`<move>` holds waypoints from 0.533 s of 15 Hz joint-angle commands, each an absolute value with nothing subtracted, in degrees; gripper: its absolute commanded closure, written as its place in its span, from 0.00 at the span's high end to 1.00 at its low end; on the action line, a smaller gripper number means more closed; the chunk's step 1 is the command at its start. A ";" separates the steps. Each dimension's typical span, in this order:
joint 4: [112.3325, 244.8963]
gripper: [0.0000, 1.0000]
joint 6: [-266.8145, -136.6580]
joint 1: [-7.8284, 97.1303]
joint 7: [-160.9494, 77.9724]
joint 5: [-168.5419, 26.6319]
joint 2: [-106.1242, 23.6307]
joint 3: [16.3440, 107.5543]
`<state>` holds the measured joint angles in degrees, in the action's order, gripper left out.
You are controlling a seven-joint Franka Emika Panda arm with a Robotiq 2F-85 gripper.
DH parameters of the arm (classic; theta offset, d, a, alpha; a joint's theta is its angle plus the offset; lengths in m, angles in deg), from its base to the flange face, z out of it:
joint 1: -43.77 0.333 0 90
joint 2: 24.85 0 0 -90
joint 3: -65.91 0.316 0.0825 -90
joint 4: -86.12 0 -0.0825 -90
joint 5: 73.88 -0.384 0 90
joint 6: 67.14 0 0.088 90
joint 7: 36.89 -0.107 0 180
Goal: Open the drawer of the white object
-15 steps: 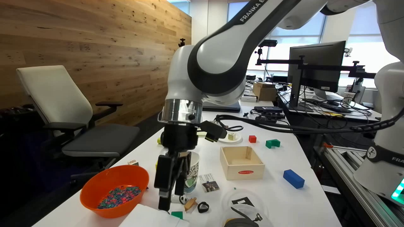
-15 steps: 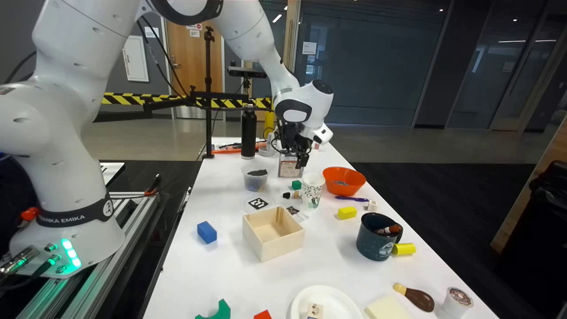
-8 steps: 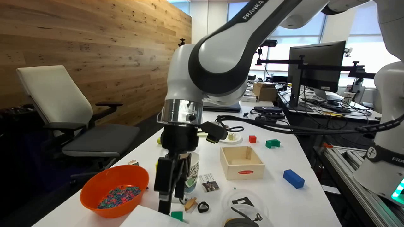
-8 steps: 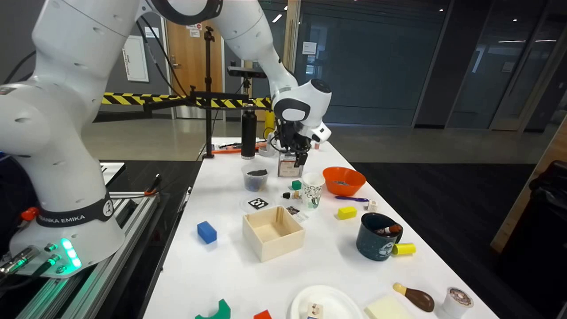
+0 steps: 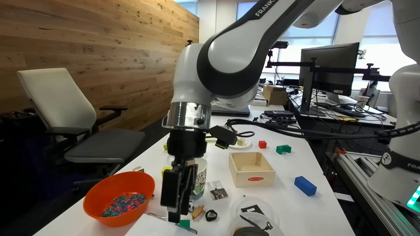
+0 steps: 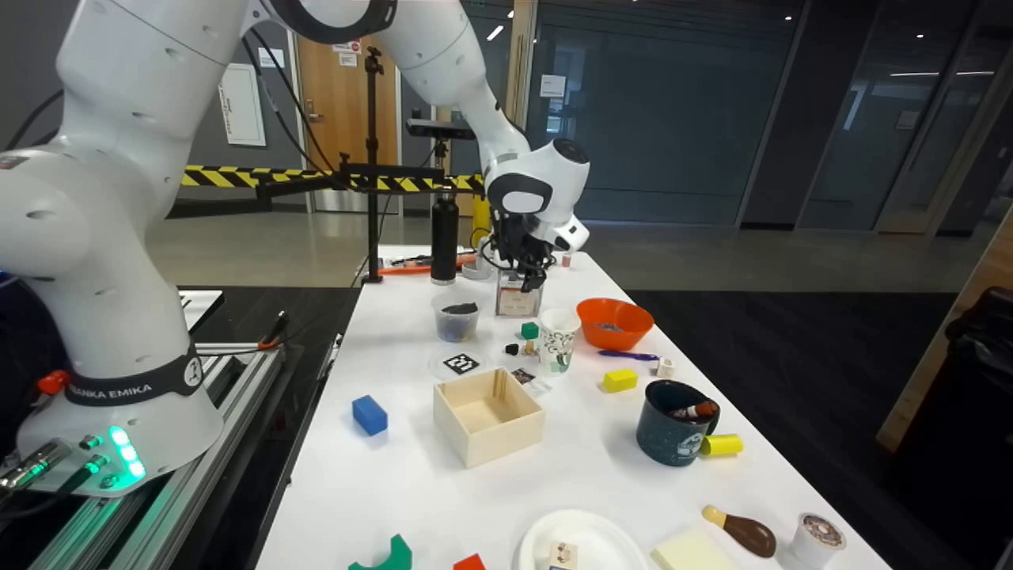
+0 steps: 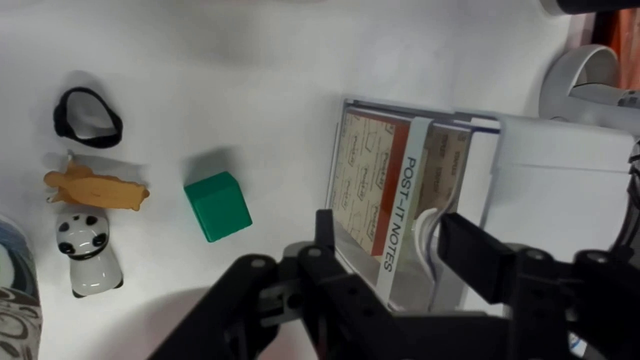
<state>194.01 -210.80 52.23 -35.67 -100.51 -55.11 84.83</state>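
Observation:
The white object (image 7: 560, 190) is a white-topped box with a clear drawer (image 7: 367, 175) labelled "POST-IT NOTES", with beige packs behind the clear plastic. In an exterior view the white top (image 5: 152, 227) shows at the bottom edge, and clear drawer edges (image 5: 188, 228) stick out past it. In an exterior view the clear front (image 6: 518, 302) is partly hidden under my gripper (image 6: 533, 282). My gripper (image 7: 384, 225) is open. One finger is outside the front; the other is at the curved notch near the white top. Contact is hard to tell.
A green block (image 7: 218, 206), a panda figure (image 7: 90, 255), a brown figure (image 7: 100, 190) and a black ring (image 7: 87, 117) lie in front of the drawer. A paper cup (image 6: 559, 340), an orange bowl (image 6: 615, 323) and a clear tub (image 6: 457, 317) stand close by.
My gripper has moved slightly towards the white top. The drawer's clear edges now show beyond the white top, where they were not visible half a second ago.

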 commanded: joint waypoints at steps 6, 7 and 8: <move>195.34 0.00 -211.09 51.46 -34.72 -102.50 -54.40 85.49; 195.11 0.00 -211.11 50.61 -33.90 -103.84 -54.86 86.13; 195.09 0.00 -211.07 50.09 -33.48 -104.78 -55.11 86.44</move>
<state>194.05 -210.80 51.97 -35.64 -100.95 -55.25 84.99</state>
